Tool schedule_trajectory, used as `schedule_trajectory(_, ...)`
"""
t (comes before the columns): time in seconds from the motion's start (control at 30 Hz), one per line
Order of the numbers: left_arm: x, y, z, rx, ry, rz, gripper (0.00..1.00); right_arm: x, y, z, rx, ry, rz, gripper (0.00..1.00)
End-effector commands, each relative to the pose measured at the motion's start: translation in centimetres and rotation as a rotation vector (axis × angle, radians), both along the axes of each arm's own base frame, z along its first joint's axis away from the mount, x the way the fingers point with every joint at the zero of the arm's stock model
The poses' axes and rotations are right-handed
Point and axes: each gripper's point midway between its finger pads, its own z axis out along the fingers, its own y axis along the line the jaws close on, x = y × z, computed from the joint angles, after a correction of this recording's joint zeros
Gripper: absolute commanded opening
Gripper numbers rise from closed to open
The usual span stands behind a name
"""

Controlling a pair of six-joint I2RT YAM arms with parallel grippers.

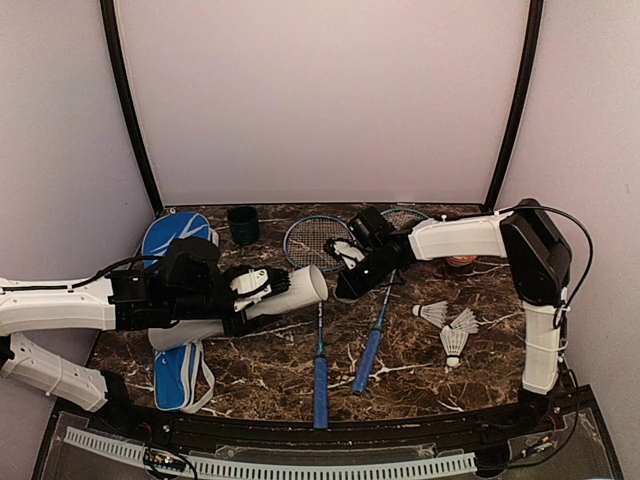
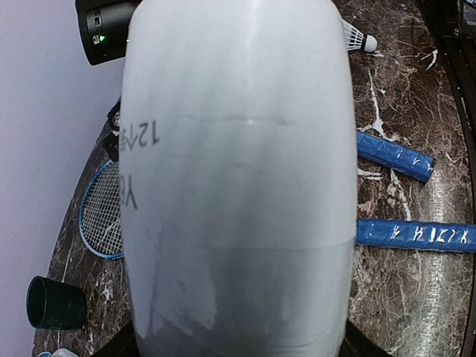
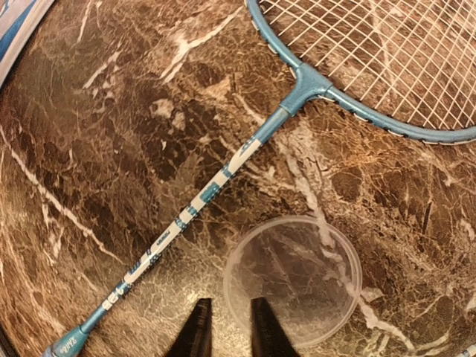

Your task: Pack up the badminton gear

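My left gripper [image 1: 248, 290] is shut on the long white tube [image 1: 290, 290] and holds it tilted, its open end pointing right. The tube [image 2: 238, 186] fills the left wrist view. My right gripper [image 1: 347, 272] is just past that open end. In the right wrist view its gripper [image 3: 229, 316] is nearly closed over the rim of a clear round lid [image 3: 294, 279], one finger inside and one outside. Two blue-handled rackets [image 1: 320, 380] [image 1: 367, 360] lie mid-table. Three white shuttlecocks [image 1: 432, 312] [image 1: 465, 322] [image 1: 453, 345] lie to the right. The blue bag [image 1: 178, 375] lies under my left arm.
A small dark cup [image 1: 242, 223] stands at the back left, beside the racket heads [image 1: 315, 240]. A small orange object [image 1: 462, 261] lies under my right forearm. Purple walls close in the back and both sides.
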Motion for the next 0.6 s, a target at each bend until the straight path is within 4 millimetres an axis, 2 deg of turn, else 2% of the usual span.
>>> schedule_trajectory(0.0,0.0,0.1,0.7,-0.031,-0.022,0.005,0.33,0.5,0.2,1.8,0.030,-0.022,0.007,0.29)
schedule_trajectory(0.07,0.1,0.1,0.7,-0.032,-0.020,0.006,0.33,0.4,-0.1,3.4,0.060,-0.036,-0.001,0.38)
schedule_trajectory(0.2,-0.1,-0.1,0.6,-0.036,-0.012,-0.004,0.33,-0.7,-1.7,8.8,0.181,-0.082,-0.035,0.42)
schedule_trajectory(0.3,-0.1,-0.2,0.6,-0.038,-0.010,-0.010,0.33,-2.0,-4.7,11.9,0.269,-0.104,-0.107,0.46)
schedule_trajectory(0.37,-0.2,-0.3,0.5,-0.037,-0.009,-0.014,0.33,-3.2,-7.6,12.6,0.306,-0.102,-0.177,0.49)
schedule_trajectory(0.4,-0.2,-0.4,0.5,-0.038,-0.009,-0.017,0.33,-4.0,-9.3,11.9,0.303,-0.086,-0.217,0.50)
schedule_trajectory(0.43,-0.1,-0.5,0.4,-0.038,-0.008,-0.019,0.33,-4.4,-10.6,12.0,0.313,-0.088,-0.256,0.52)
schedule_trajectory(0.57,-0.1,-0.9,0.2,-0.042,-0.001,-0.029,0.33,-5.8,-15.0,11.7,0.348,-0.068,-0.396,0.60)
